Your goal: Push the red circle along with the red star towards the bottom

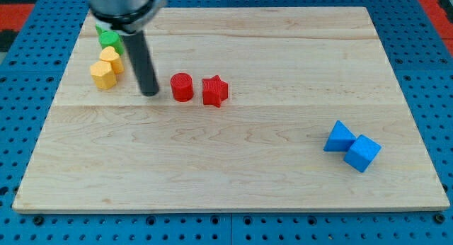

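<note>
Upper left of frame: my tip (150, 93) on wooden board (233, 167), grasping nothing, just left of red circle (182, 87); red star (214, 91) beside it.

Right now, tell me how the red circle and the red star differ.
The red circle is a round cylinder; the red star has points. The red circle lies nearer my tip, which stands just to its left in the view; the red star sits on the circle's far side. Both are red and side by side.
</note>
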### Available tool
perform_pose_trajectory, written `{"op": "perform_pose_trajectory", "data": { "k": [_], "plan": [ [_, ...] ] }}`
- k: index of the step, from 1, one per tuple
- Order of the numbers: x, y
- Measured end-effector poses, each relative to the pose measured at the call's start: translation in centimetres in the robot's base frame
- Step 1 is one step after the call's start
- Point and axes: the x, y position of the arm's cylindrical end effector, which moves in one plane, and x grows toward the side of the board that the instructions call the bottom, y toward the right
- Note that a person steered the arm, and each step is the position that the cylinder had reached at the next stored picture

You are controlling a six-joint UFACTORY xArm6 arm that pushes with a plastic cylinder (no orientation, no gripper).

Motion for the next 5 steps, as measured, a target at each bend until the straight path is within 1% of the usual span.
{"op": "perform_pose_trajectory", "data": {
  "k": [1,2,3,4,5],
  "plan": [
    [-0.7,4.1],
    [-1.8,5.0],
    [-4.0,5.1],
    [-4.9,6.6],
    [-2.2,11.0]
  ]
}}
